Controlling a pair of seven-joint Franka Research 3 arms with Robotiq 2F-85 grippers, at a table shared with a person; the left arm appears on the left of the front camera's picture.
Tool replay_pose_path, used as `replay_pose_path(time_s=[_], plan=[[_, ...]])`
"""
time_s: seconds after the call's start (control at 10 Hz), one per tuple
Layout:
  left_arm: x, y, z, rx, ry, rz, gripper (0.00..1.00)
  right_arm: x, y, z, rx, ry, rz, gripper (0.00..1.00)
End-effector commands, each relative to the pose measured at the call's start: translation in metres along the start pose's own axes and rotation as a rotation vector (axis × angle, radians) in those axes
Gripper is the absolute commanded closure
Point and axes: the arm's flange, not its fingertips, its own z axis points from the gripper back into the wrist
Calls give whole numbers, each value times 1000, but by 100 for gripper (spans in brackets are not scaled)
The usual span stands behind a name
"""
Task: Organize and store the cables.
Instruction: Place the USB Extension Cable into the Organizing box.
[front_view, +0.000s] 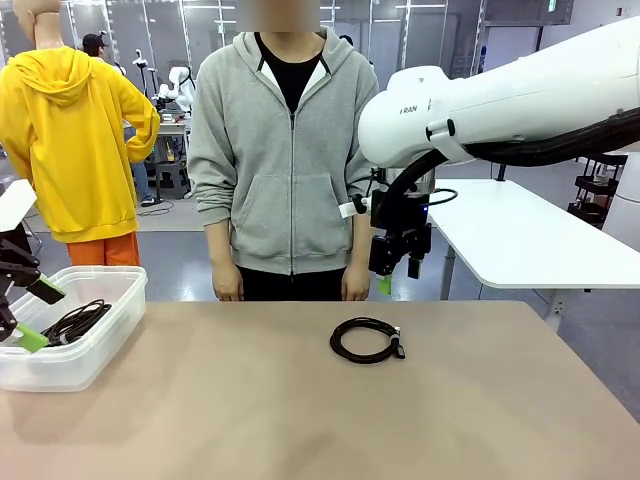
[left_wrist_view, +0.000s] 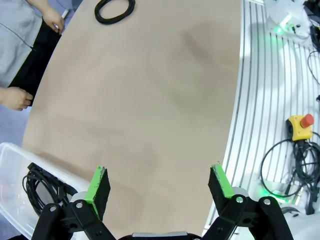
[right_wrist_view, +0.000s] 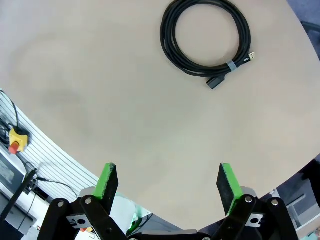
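Note:
One coiled black cable lies on the tan table near its far middle; it also appears as a coil in the right wrist view and at the top of the left wrist view. Another black cable rests inside the clear plastic bin at the left, seen too as a bundle. My right gripper hangs open in the air above and to the right of the table coil, its green pads empty. My left gripper is open over the bin, pads wide apart.
A person in a grey hoodie stands at the far edge, hands down at the sides. A white side table stands to the right. A yellow emergency-stop box and loose wires lie on the white slatted platform off the near edge.

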Motion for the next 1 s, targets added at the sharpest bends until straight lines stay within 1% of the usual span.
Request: replay_pose_path(time_s=[0.0, 0.1, 0.5, 0.6, 0.7, 0.8, 0.9], plan=[[2, 3, -1, 15, 7, -4, 0, 3, 8, 3, 28, -29, -40, 0], [2, 3, -1, 15, 7, -4, 0, 3, 8, 2, 27, -51, -46, 0], [2, 3, -1, 15, 7, -4, 0, 5, 1, 6, 16, -47, -60, 0], [2, 3, -1, 15, 7, -4, 0, 7, -7, 4, 17, -40, -90, 0], [2, 3, -1, 15, 7, -4, 0, 9, -18, -4, 14, -31, -154, 0], [2, 3, -1, 15, 7, -4, 0, 9, -29, -15, 32, -51, -194, 0], [2, 3, -1, 15, 7, -4, 0, 11, -42, -31, 33, -91, -261, 0]])
